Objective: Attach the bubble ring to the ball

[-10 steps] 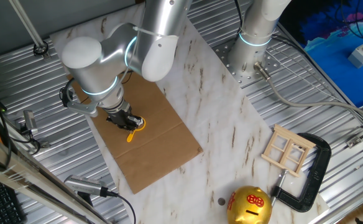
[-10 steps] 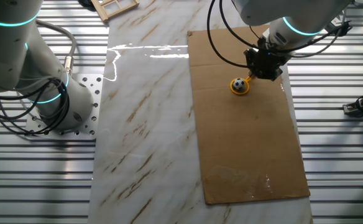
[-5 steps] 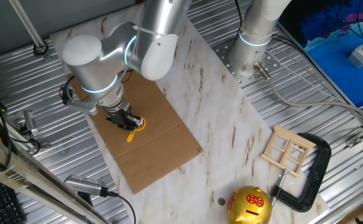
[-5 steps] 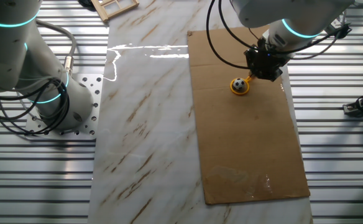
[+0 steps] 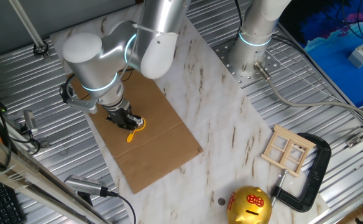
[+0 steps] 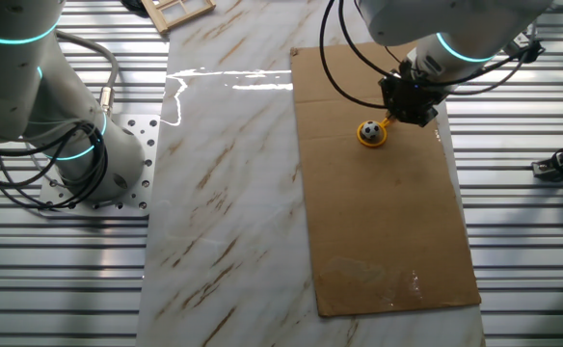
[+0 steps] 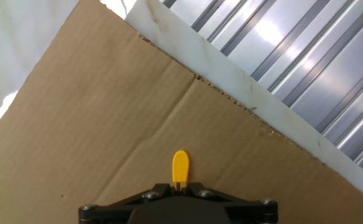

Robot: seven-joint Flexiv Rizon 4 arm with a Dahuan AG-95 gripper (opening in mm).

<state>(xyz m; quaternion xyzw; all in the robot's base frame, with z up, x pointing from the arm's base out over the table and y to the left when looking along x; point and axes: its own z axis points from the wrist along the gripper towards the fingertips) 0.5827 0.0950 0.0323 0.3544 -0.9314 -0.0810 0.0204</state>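
Observation:
The ball [image 6: 369, 129], tiny and white with black patches, sits on the brown cardboard sheet [image 6: 378, 222]. The yellow-orange bubble ring [image 6: 372, 141] lies with its hoop around the ball's base, and its handle runs up-right into my gripper [image 6: 397, 118]. In one fixed view the handle tip [image 5: 130, 136] sticks out below the gripper [image 5: 130, 124], and the ball is hidden by the hand. In the hand view the gripper [image 7: 180, 185] is shut on the thin stem, with the handle's end [image 7: 180, 167] past the fingers.
A gold piggy bank [image 5: 248, 205], a wooden window frame [image 5: 287, 149] and a black clamp [image 5: 312, 174] sit at the marble table's far end. A second arm's base [image 6: 89, 154] stands beside the table. Marble surrounds the cardboard's edge [image 7: 231, 93], with ribbed metal beyond it.

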